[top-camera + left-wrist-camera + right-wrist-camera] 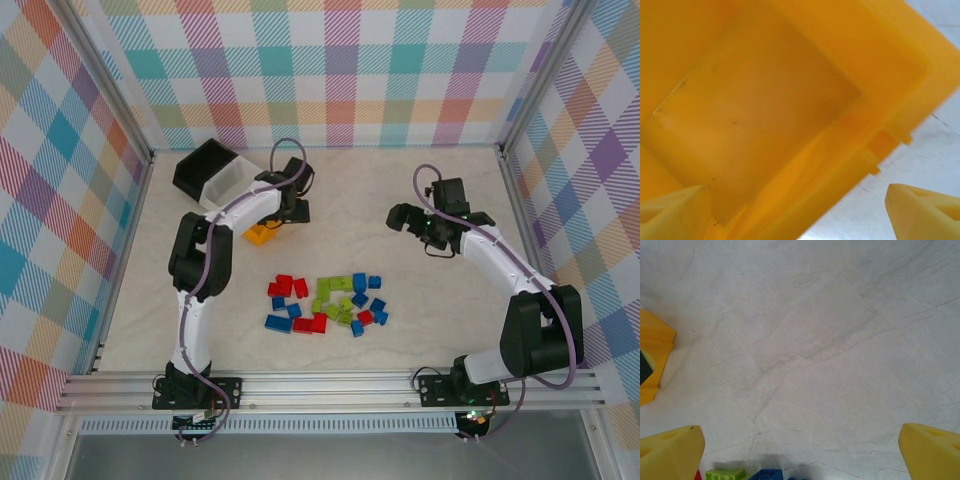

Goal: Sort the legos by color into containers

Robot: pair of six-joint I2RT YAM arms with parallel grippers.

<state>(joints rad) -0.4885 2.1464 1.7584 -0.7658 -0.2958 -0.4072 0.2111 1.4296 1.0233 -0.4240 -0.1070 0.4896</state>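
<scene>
**Legos** [325,300]: red, blue and green bricks, heaped loose on the tabletop [450,330] between its middle and its near edge.

**Bins:** a black bin [200,165] and a white bin [235,180] are set side by side in the far left corner. A yellow bin [259,236] is placed just nearer the middle, and its visible floor is bare.

**Left gripper** [797,200]: held open and empty, with the yellow bin's wall straddled, one finger inside and one outside.

**Right gripper** [800,445]: spread wide, nothing held, poised over bare tabletop beyond the heap.

**Step judged:** the yellow bin is to be grasped by its wall. The wall should be seated deep between the fingers before closing, and the bin kept low so that tipping is avoided.
</scene>
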